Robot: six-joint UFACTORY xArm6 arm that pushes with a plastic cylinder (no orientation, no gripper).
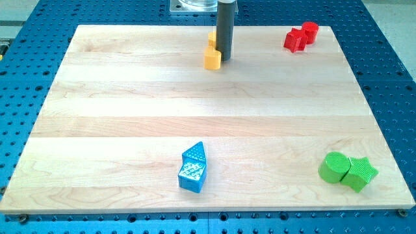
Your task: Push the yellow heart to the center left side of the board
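yellow heart (212,58) sits near 12 o'clock on the wooden counter (130,110), close to the far edge, roughly on centre line. exact shape hard to make out from this angle; reads as a small chunky yellow block. a second yellow block (212,38) is just behind it toward the view's top, mostly hidden by the rod, shape can't tell.

rod (225,26) comes down straight from the view's top. my tip (225,56) is at the heart's 3 o'clock side, touching or v. nearly touching its right face; can't tell if there's a gap. no hand on this rig, just the plain rod, so nothing to be apart, together or clamped.

other blocks:
- two red blocks at approx 1-2 o'clock corner of the counter: red star-ish block (294,40) w/ red cylinder (310,32) touching it on its upper right.
- two green blocks at approx 4-5 o'clock corner: green cylinder (333,167) on the left, green star (360,173) pressed against its right side.
- two blue blocks at approx 6 o'clock near the front edge: blue triangle (194,153) at the top, blue cube-ish block (192,175) touching it just below.

heart is well apart from red, green and blue pairs. counter lies on a blue perforated base (26,97) showing on all sides.
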